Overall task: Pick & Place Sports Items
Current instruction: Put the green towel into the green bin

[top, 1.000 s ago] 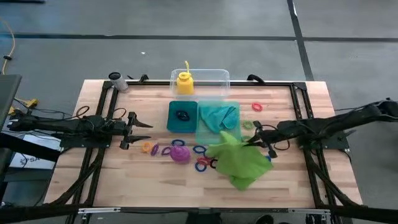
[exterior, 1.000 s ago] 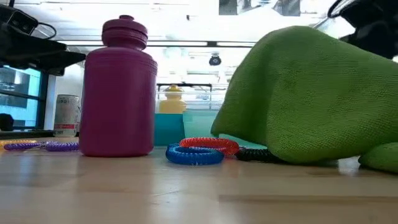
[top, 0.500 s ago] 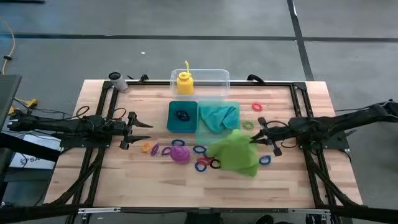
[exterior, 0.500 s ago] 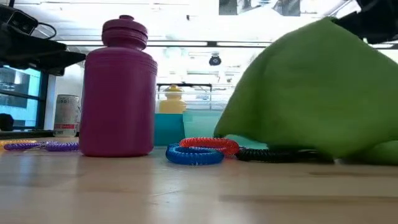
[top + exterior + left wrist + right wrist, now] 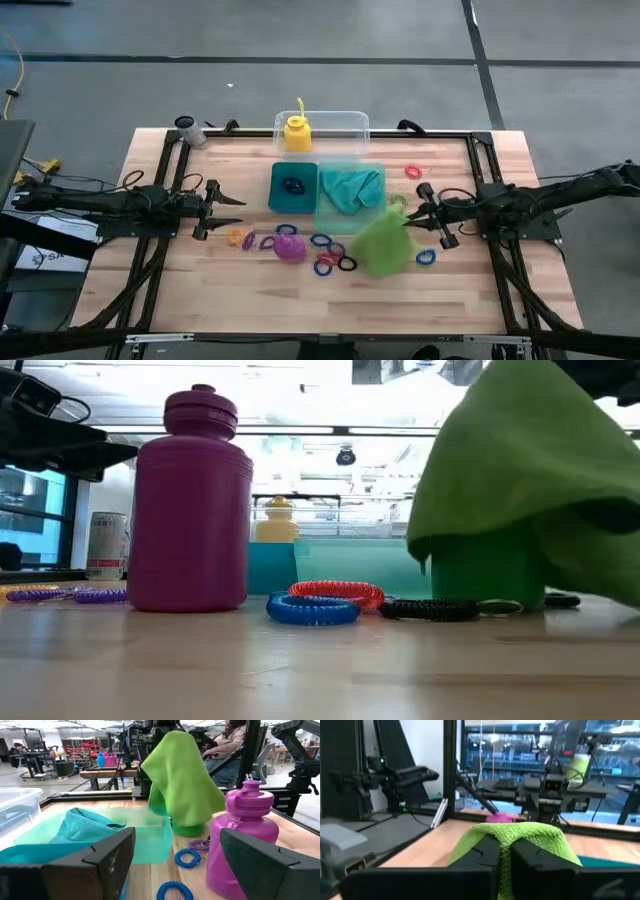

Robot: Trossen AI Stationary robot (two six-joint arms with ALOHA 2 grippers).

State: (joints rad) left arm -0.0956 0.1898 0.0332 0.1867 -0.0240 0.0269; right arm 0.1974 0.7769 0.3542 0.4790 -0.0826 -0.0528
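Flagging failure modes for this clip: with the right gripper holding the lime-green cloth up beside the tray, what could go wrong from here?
1. The right gripper pinches only an edge of the lime-green cloth; it might slip free.
2. The cloth's hanging hem may drag the black ring or the red ring lying below it.
3. The teal cloth already fills much of the teal tray compartment, so the green one could land over the rim.

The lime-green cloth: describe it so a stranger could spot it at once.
Start at the teal tray in the middle of the table. Just to its right, the right gripper pinches the lime-green cloth. It alone hangs lifted; the teal cloth lies in the tray.
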